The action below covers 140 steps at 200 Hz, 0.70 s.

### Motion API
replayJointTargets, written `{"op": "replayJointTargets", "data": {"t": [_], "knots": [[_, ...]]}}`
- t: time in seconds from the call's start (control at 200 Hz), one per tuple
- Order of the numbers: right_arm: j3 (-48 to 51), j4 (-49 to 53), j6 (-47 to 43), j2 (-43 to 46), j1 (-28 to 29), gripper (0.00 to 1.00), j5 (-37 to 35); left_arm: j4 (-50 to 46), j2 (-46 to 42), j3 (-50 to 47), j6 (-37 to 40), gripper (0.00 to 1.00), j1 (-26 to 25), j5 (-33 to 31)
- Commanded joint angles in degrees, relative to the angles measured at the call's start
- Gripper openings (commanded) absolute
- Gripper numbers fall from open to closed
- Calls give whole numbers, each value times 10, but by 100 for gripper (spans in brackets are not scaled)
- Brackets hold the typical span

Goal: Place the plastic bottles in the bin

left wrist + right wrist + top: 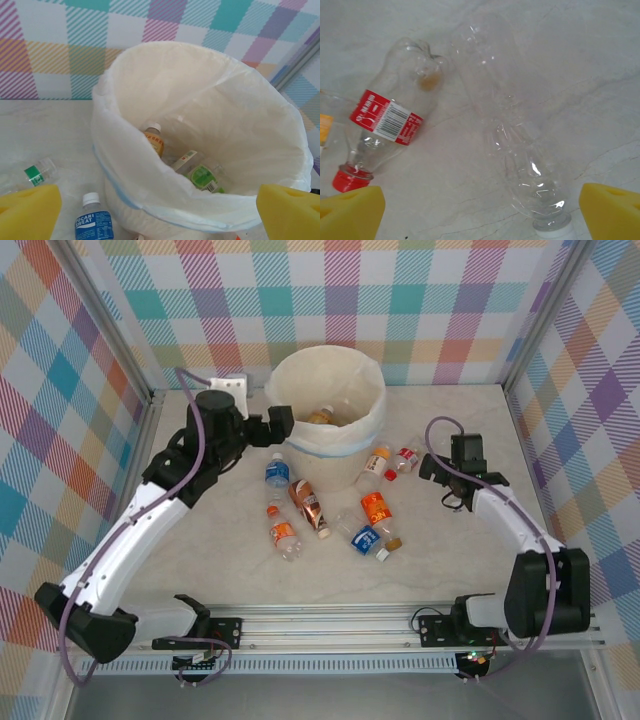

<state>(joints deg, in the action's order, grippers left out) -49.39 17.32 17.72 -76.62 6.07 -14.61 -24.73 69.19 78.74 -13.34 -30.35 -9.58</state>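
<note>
**Left claw**: spread wide, nothing between the yellow pads; hovering just short of the bin's near rim.

**Bin**: cream-white, lined with a white bag, directly ahead of and below the left claw. Inside, on the bottom: an orange-labelled bottle with a white cap and a green-labelled bottle.

**Blue-labelled bottle**: on the worktop, beneath the left claw, close to the bin's foot.

**Right claw**: spread wide, empty, yellow fingertips above bare worktop.

**Red-capped bottle**: red label, lying on its side ahead of the right claw, off to one side.

**Clear unlabelled bottle**: lying just beside the red-capped one, ahead of the right claw, white cap nearest the claw.

**Loose bottles**: scattered on the worktop between the two claws, in front of the bin.
</note>
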Motion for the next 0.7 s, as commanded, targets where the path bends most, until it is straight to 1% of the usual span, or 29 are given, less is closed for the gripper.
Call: {"op": "replayJointTargets", "data": {"t": [0.0,0.065,0.175,0.24,0.305,0.4,0.525,0.545,0.695], "knots": [[-40,34,-11,-35,-3,100,-33,39,-29,-28,-22,100,-3,-48],[-52,38,-23,-53,-13,100,-29,33,-38,-40,-26,100,-3,-63],[-77,57,-73,-93,-40,100,32,40,-53,-72,-45,100,-2,-96],[-92,72,-108,-121,-47,100,31,47,-60,-97,-66,100,-2,-112],[-106,77,-134,-144,-54,99,23,63,-66,-120,-83,100,-2,-113],[-130,83,-178,-181,-69,96,53,73,-72,-139,-102,100,-2,-114],[-172,98,-229,-234,-75,93,83,67,-83,-150,-125,100,-2,-140],[-180,101,-251,-243,-75,92,84,69,-86,-153,-128,100,-2,-142],[-233,112,-282,-300,-76,89,81,80,-115,-175,-135,100,-2,-160]]}}
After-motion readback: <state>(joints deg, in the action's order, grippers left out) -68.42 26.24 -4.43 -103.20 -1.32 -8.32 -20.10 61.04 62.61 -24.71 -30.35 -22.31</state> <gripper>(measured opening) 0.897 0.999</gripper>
